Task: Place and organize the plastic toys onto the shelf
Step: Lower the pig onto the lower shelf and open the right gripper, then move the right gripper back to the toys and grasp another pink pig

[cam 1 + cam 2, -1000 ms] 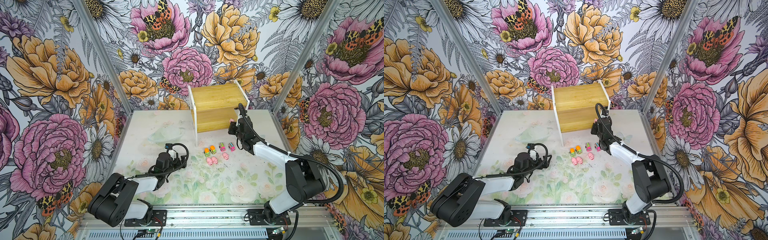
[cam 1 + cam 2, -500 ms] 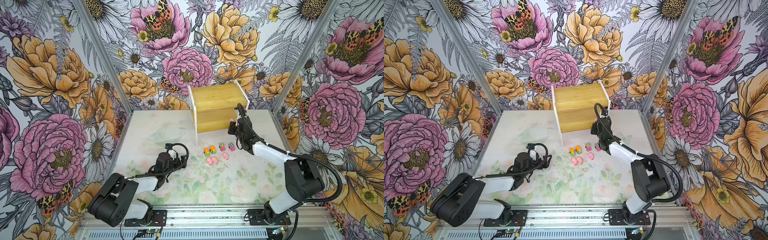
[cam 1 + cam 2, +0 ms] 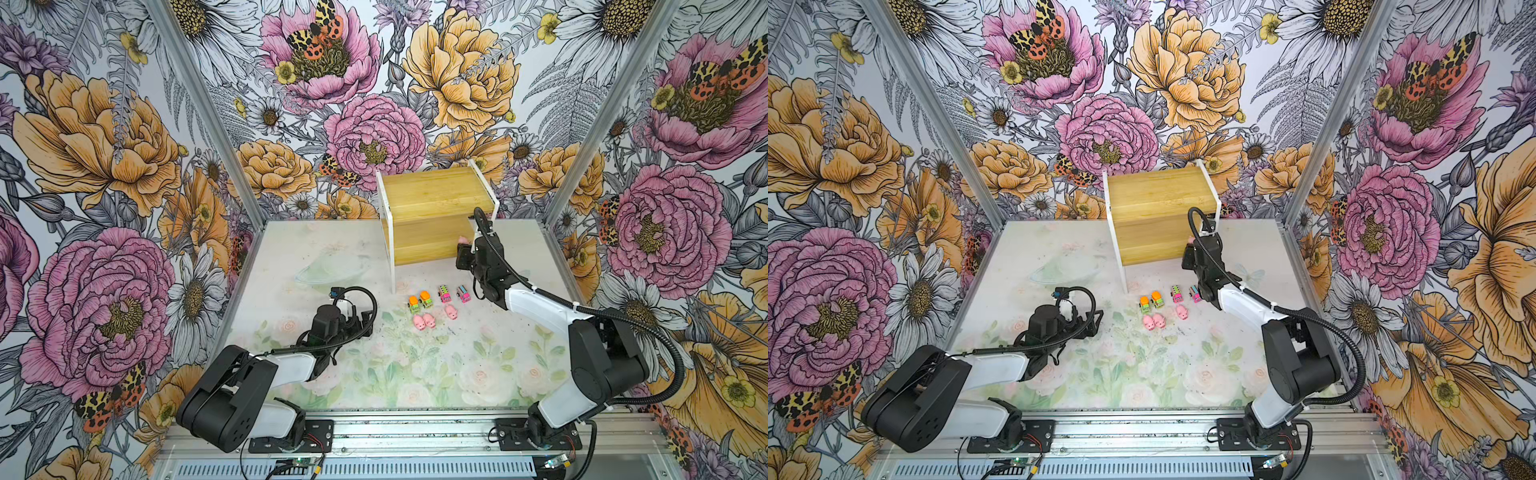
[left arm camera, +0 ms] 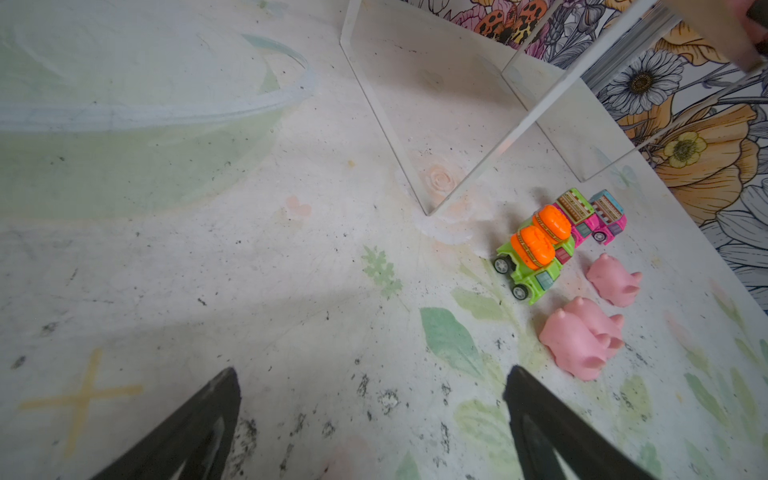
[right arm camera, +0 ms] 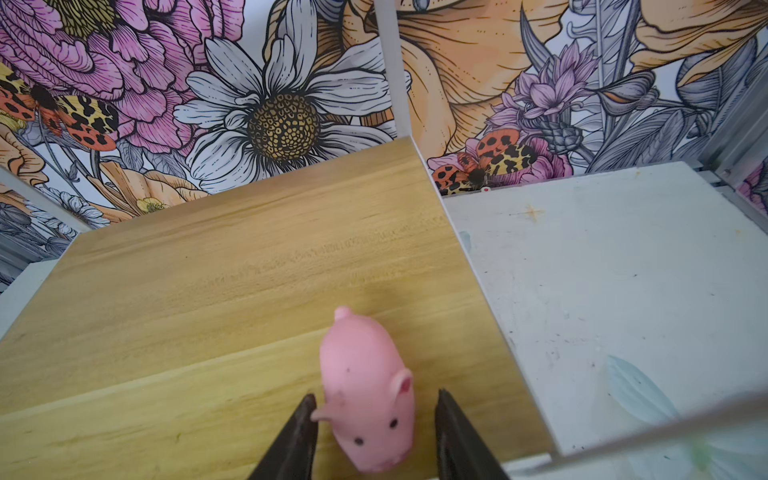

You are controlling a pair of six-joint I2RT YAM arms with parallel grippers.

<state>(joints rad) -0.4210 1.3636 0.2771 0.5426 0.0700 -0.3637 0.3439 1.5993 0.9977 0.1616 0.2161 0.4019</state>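
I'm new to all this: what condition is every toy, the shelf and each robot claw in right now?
Shelf: upright, top board bare.
Shelf pig: standing on the lower board.
Right gripper: open, fingers flanking the shelf pig.
Left gripper: open, empty, above the table.
Three pigs: on the table, two touching, one apart.
Green trucks: on their wheels, side by side.
Pink trucks: on their wheels, on the table.
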